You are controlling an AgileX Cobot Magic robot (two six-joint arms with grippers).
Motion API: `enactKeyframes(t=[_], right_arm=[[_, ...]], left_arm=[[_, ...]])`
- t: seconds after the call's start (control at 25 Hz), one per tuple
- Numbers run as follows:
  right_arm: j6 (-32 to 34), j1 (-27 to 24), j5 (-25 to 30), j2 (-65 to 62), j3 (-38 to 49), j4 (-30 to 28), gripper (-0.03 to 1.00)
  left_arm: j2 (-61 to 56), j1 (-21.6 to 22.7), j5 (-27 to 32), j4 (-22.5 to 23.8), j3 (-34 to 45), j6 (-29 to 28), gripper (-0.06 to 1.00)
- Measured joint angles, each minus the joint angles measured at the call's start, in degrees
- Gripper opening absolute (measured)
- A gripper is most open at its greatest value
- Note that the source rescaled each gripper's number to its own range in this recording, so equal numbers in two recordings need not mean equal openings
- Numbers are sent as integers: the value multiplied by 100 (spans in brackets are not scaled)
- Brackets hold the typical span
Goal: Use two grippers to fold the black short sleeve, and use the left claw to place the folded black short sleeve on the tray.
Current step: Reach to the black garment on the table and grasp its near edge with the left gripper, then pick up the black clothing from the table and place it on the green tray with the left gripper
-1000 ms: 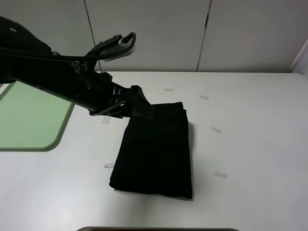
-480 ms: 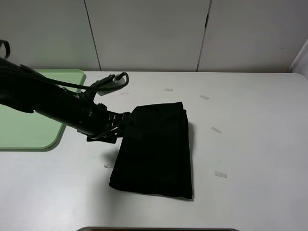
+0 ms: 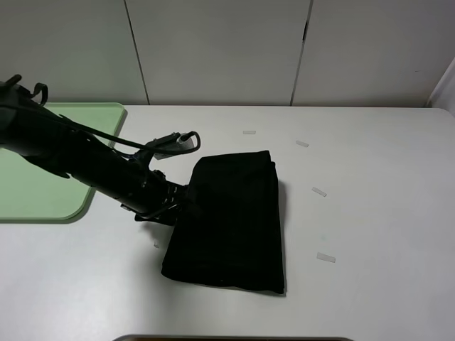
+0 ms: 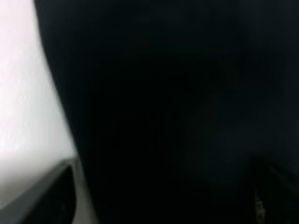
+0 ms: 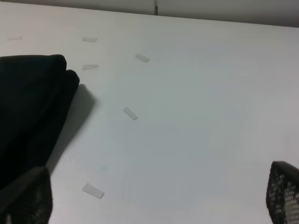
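The black short sleeve (image 3: 234, 220) lies folded into a tall rectangle on the white table, with no lettering showing. My left gripper (image 3: 186, 202) is low at the middle of its left edge, at the end of the black arm (image 3: 78, 160) reaching from the left. In the left wrist view the dark cloth (image 4: 163, 102) fills the frame between two fingers (image 4: 44, 198) set wide apart. The mint-green tray (image 3: 43, 177) lies at the far left, partly behind the arm. My right gripper (image 5: 154, 205) is open and empty above bare table, right of the shirt (image 5: 28, 107); it is out of the exterior view.
Several small clear tape strips (image 3: 325, 257) are stuck on the table around the shirt, also seen in the right wrist view (image 5: 130, 113). White cabinet doors (image 3: 220, 50) stand behind the table. A dark edge (image 3: 234, 339) shows at the table's front.
The left arm has dropped and swung forward, taking its gripper from the shirt's back left corner down to the middle of its left edge. The shirt has not moved.
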Motion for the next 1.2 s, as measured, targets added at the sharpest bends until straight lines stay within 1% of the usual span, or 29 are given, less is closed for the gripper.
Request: enactKeyframes(t=[0.16,0.2,0.32,0.36,0.52,0.56,0.64,0.68,0.72,0.8,0.92,0.96,1.08,1.2], right_arm=[[0,0,0,0,0,0,100],[0,0,0,0,0,0,100],[0,0,0,0,0,0,100],[0,0,0,0,0,0,100],[0,0,0,0,0,0,100],[0,0,0,0,0,0,100],[0,0,0,0,0,0,100],[0,0,0,0,0,0,100],[0,0,0,0,0,0,100],[0,0,0,0,0,0,100],[0,0,0,0,0,0,100],[0,0,0,0,0,0,100],[0,0,0,0,0,0,100],[0,0,0,0,0,0,100]], left_arm=[[302,-112,68,-142,-329,51,65],[302,-112,68,-142,-329,51,65],[488,-240,68,-359,-537,58,55],[544,-311,68,-444,-633,64,45],[544,-337,35,-410,-674,69,14],[544,-337,9,-324,-679,69,10],[516,-337,-131,-30,-693,12,10],[482,-337,-240,260,-701,-66,10],[426,-337,-368,657,-703,-171,10],[263,-290,-664,1752,-715,-466,10],[45,-118,-976,3676,-715,-1118,10],[45,-118,-976,3676,-715,-1118,10],[-59,221,-1291,6009,-715,-2273,10],[-90,672,-1415,7957,-715,-3580,10]])
